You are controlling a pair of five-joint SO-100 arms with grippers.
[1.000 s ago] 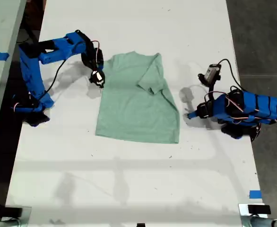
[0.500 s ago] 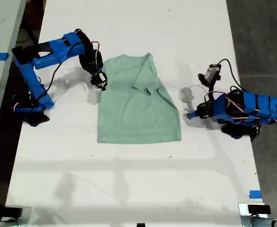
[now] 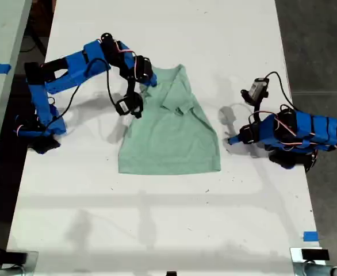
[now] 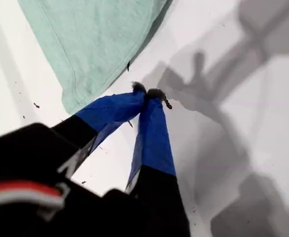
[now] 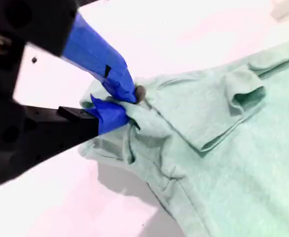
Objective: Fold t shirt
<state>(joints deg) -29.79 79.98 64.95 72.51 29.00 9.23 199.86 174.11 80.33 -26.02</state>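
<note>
A: In the exterior view, where does the shirt point(image 3: 171, 129) lie?
B: Mid-tabletop point(image 3: 157, 230), between the two arms. The sleeve on that view's right is already folded in. The arm on that view's left reaches over the shirt's other upper corner; the arm on its right sits folded, off the cloth.
A: And the first wrist view?
B: The first gripper point(image 4: 147, 94) hangs over bare tabletop, jaws clenched on nothing, just beside a corner of the shirt.
A: The second wrist view?
B: The second gripper point(image 5: 127, 101) has its jaws pinched on a bunched fold of shirt at the sleeve. To fold well, it should probably lift only slightly, carry the sleeve straight across the body, and let go once the edge lies flat and parallel to the folded side.
</note>
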